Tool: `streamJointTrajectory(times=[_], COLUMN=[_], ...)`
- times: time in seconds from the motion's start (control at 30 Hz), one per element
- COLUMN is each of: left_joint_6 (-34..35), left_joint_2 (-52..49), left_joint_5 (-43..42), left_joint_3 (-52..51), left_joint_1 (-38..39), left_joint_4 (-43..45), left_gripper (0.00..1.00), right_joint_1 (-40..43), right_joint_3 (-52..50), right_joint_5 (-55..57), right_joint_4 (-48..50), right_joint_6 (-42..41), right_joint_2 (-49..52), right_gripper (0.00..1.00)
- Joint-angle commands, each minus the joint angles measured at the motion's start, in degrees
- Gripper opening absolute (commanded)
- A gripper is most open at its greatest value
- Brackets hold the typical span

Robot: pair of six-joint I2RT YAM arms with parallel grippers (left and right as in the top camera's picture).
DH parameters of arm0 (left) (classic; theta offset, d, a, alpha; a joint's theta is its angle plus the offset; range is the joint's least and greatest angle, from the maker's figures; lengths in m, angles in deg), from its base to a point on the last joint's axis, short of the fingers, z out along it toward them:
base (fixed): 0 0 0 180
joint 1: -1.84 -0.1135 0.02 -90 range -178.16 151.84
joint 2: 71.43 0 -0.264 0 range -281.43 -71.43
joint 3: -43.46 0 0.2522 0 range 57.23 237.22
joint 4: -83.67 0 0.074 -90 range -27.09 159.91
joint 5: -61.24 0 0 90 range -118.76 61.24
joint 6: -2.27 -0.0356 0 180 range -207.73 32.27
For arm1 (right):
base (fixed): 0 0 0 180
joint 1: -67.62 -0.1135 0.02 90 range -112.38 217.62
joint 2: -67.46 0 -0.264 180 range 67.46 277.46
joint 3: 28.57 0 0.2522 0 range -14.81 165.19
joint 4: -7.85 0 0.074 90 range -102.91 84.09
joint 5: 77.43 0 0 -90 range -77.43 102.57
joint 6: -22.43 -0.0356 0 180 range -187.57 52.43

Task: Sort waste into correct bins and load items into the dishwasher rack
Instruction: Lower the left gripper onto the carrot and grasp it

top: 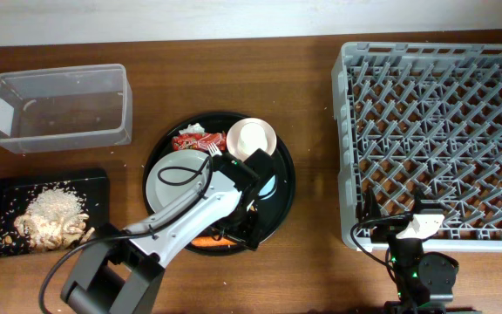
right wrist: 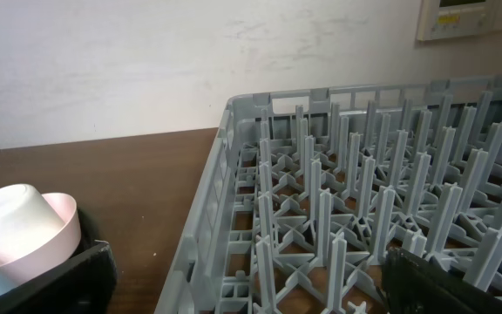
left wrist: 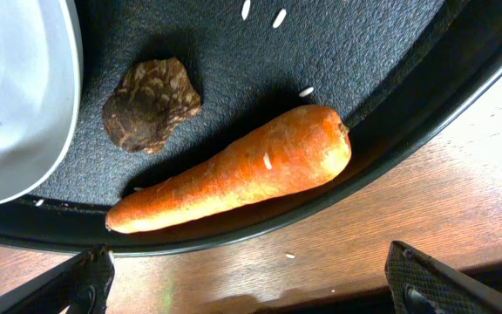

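Observation:
An orange carrot (left wrist: 242, 170) lies on the round black tray (left wrist: 364, 52) by its near rim, next to a brown food scrap (left wrist: 151, 105) and the pale plate (left wrist: 16, 96). My left gripper (left wrist: 251, 288) is open and empty just above the carrot (top: 209, 243). On the tray the red-and-white wrapper (top: 192, 139), white fork (top: 213, 150), plate (top: 174, 179), pinkish bowl (top: 253, 139) holding the cream cup (right wrist: 11, 218), and the light blue cup (top: 269, 186) show. My right gripper (right wrist: 251, 292) is open and empty at the grey rack's (top: 434, 131) front left corner. I see no chopsticks.
A clear plastic tub (top: 59, 109) stands at the back left. A shallow black tray (top: 94, 187) in front of it holds white rice with brownish scraps (top: 52, 214). Loose rice grains lie on the round tray and the wooden table.

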Motion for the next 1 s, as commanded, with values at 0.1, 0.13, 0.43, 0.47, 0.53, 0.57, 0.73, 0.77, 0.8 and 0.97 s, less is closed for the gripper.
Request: streamJointTrajectory(times=[0.1, 0.13, 0.43, 0.47, 0.53, 0.57, 0.73, 0.77, 0.8, 0.97], left_joint_6=[-1.07, -2.23, -3.82, -3.85, -4.04, -4.07, -4.20, -4.20, -4.20, -4.20], left_joint_2=[-0.74, -0.74, -0.74, -0.74, -0.74, -0.74, -0.74, -0.74, -0.74, -0.76], left_joint_5=[-0.39, -0.33, 1.38, 1.40, 1.53, 2.40, 3.08, 3.08, 3.63, 4.07], left_joint_3=[-0.28, -0.66, -5.75, -5.75, -5.75, -5.81, -9.57, -9.60, -9.60, -9.60], left_joint_1=[0.07, 0.07, 0.07, 0.07, 0.07, 0.07, 0.00, 0.00, 0.02, 0.02], left_joint_4=[0.13, 0.20, 2.43, 3.23, 4.83, 5.62, 10.73, 11.17, 11.39, 12.52], left_gripper=[0.99, 0.99, 0.99, 0.99, 0.99, 0.99, 0.99, 0.99, 0.98, 0.89], right_joint_1=[0.28, 0.28, 0.28, 0.28, 0.28, 0.28, 0.28, 0.28, 0.28, 0.28], right_joint_3=[-0.31, -0.31, -0.31, -0.31, -0.31, -0.31, -0.31, -0.31, -0.31, -0.31], right_joint_5=[0.24, 0.24, 0.24, 0.24, 0.24, 0.24, 0.24, 0.26, 0.24, 0.24], right_joint_4=[-0.24, -0.24, -0.24, -0.24, -0.24, -0.24, -0.24, -0.24, -0.24, -0.24], right_joint_6=[-0.02, -0.02, -0.02, -0.02, -0.02, -0.02, -0.02, -0.02, -0.02, -0.02], right_joint_2=[-0.44, -0.44, -0.44, -0.44, -0.44, -0.44, -0.44, -0.44, -0.44, -0.44], right_gripper=[0.99, 0.99, 0.99, 0.99, 0.99, 0.99, 0.99, 0.99, 0.99, 0.99])
